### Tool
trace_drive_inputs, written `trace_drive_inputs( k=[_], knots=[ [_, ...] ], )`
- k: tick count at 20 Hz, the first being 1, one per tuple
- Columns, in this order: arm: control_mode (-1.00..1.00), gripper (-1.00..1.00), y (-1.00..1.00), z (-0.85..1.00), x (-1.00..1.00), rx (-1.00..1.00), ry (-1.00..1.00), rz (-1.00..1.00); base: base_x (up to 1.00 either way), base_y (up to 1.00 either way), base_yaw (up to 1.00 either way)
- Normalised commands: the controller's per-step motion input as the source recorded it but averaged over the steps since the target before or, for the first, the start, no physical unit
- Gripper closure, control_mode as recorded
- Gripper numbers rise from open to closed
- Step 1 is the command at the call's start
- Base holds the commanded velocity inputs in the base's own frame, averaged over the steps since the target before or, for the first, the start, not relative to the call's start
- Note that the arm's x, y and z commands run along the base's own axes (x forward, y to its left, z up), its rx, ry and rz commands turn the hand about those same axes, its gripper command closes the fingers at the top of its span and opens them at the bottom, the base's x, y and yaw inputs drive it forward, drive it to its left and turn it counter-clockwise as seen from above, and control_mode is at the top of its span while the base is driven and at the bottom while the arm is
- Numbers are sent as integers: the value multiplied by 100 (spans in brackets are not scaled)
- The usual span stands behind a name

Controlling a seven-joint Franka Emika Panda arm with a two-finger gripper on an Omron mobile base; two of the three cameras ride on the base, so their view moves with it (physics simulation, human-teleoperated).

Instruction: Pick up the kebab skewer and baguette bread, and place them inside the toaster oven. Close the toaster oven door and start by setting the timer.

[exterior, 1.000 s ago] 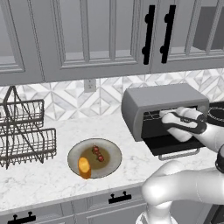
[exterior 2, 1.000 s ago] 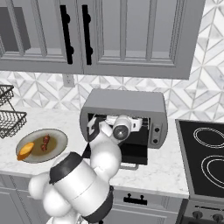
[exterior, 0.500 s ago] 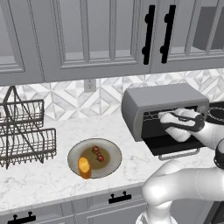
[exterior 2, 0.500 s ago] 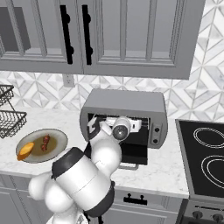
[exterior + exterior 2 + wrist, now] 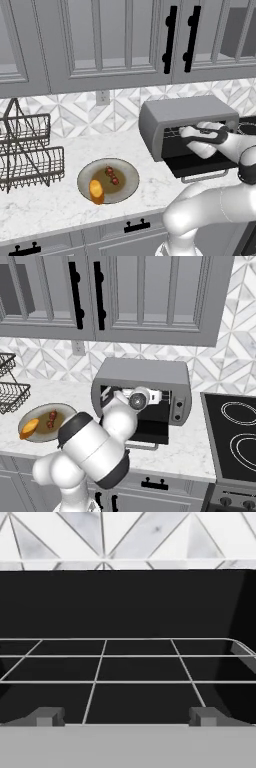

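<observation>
The toaster oven (image 5: 182,120) (image 5: 142,375) stands on the counter with its door (image 5: 200,164) (image 5: 150,431) folded down flat. My gripper (image 5: 126,717) (image 5: 202,132) is at the mouth of the dark cavity, open, with nothing between its fingers. It looks straight along the bare wire rack (image 5: 135,662). On the grey plate (image 5: 127,190) (image 5: 62,408) left of the oven lie the kebab skewer (image 5: 112,176) (image 5: 52,417) and the golden baguette bread (image 5: 96,191) (image 5: 29,427), side by side and well away from the hand.
A wire dish rack (image 5: 30,150) (image 5: 10,391) stands at the counter's far left. A black cooktop (image 5: 235,431) lies right of the oven. The oven's knob panel (image 5: 177,406) is on its right side. Wall cabinets hang overhead.
My hand has crept slightly leftward in the oven mouth. The jaws stay wide, and the food on the plate has not moved.
</observation>
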Motion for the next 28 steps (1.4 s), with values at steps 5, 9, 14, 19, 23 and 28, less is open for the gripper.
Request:
trace_drive_inputs(
  k=[5,9,14,19,23,28],
  knots=[
    [-100,-100,0,-27,0,0,16,0,0,0,0],
    [-100,-100,0,-63,-10,1,18,0,0,0,0],
    [-100,-100,0,-97,-57,1,11,0,0,0,0],
    [-100,-100,0,-100,-88,1,14,2,0,0,0],
    [-100,-100,0,-100,-93,0,19,8,0,0,0],
    [-100,-100,0,-89,-83,0,24,6,0,0,0]
  ],
)
